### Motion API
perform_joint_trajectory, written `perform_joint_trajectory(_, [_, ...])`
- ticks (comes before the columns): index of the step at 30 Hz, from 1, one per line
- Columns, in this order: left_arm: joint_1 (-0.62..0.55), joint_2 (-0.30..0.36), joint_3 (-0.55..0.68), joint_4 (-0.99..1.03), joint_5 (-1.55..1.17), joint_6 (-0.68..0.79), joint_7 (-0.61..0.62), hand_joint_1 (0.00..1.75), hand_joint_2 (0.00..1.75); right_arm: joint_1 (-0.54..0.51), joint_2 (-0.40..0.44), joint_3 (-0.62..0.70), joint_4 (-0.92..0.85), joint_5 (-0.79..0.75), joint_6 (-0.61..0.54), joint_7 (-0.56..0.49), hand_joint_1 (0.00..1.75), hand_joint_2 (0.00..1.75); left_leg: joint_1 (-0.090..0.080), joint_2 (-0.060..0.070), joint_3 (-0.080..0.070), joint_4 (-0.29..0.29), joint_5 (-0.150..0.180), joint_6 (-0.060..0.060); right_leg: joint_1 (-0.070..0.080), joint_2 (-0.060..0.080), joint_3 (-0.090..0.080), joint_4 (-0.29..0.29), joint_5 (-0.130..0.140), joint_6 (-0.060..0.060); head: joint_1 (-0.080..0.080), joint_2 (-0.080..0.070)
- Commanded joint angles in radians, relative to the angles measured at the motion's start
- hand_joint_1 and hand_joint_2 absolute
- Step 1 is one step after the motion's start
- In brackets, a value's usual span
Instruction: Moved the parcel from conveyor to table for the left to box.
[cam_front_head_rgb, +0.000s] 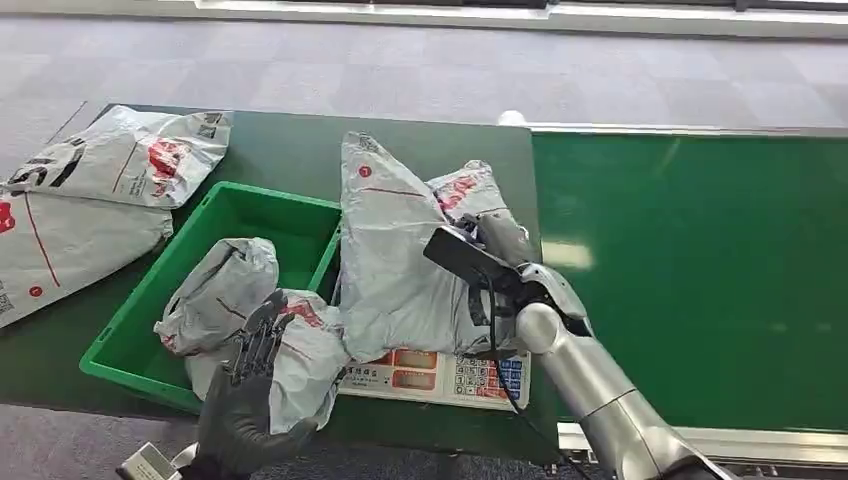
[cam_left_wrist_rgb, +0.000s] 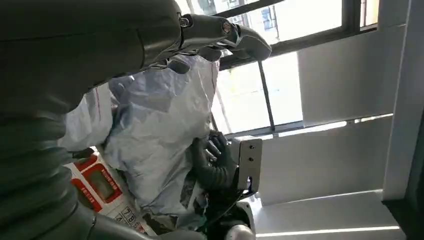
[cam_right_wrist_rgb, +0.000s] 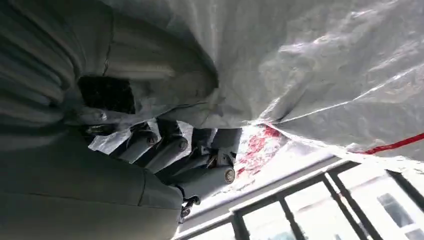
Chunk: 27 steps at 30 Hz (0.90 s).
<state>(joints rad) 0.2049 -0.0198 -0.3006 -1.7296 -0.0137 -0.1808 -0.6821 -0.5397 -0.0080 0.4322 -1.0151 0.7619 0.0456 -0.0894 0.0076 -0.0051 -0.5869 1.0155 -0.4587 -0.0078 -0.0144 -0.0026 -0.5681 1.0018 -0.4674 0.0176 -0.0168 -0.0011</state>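
A large grey plastic parcel with red print lies across a white scale on the dark green table. My right hand grips the parcel's right side. In the right wrist view its fingers curl into the parcel's film. The left wrist view shows the same parcel with the right hand clasped on it. My left hand hovers open, fingers spread, above the crate's near corner, left of the scale and apart from the parcel.
A green crate left of the scale holds two grey parcels. Two more parcels lie at the table's far left. The green conveyor belt runs along the right.
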Motion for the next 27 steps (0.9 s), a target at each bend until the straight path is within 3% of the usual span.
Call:
perform_joint_trajectory(1, [-0.007, -0.023, 0.110, -0.012, -0.010, 0.014, 0.000, 0.00, 1.75, -0.013, 0.001, 0.047, 0.016, -0.124, 0.135, -0.174, 0.00, 1.75, 0.000, 0.002, 0.001, -0.001, 0.000, 0.000, 0.001, 0.002, 0.000, -0.001, 0.001, -0.001, 0.000, 0.000])
perform_joint_trajectory(13, [-0.007, -0.023, 0.110, -0.012, -0.010, 0.014, 0.000, 0.00, 1.75, -0.013, 0.001, 0.047, 0.016, -0.124, 0.135, -0.174, 0.00, 1.75, 0.001, 0.002, 0.001, -0.001, 0.001, 0.000, 0.001, 0.002, 0.000, -0.001, 0.001, -0.001, 0.000, 0.000])
perform_joint_trajectory(17, [0.000, -0.039, 0.153, -0.049, -0.054, 0.028, -0.006, 0.00, 1.75, 0.021, -0.011, 0.025, -0.048, -0.191, 0.144, -0.228, 0.00, 1.75, 0.001, 0.001, 0.000, -0.001, 0.000, 0.000, 0.001, 0.001, -0.001, 0.000, 0.000, -0.001, 0.000, 0.000])
perform_joint_trajectory(22, [-0.021, -0.050, 0.193, -0.095, -0.116, 0.039, -0.004, 0.00, 1.75, 0.117, -0.007, -0.074, -0.206, -0.279, 0.015, -0.255, 0.00, 1.75, 0.001, -0.001, 0.000, -0.001, 0.001, 0.000, 0.001, -0.001, 0.000, -0.001, 0.000, -0.001, 0.000, 0.000])
perform_joint_trajectory(27, [-0.112, -0.017, 0.125, -0.069, -0.178, 0.142, 0.068, 0.00, 1.75, 0.338, -0.049, -0.191, -0.477, -0.310, -0.176, -0.237, 0.00, 1.75, 0.001, -0.007, 0.000, -0.002, 0.002, 0.000, 0.001, -0.007, 0.001, -0.002, -0.001, -0.001, 0.000, 0.000])
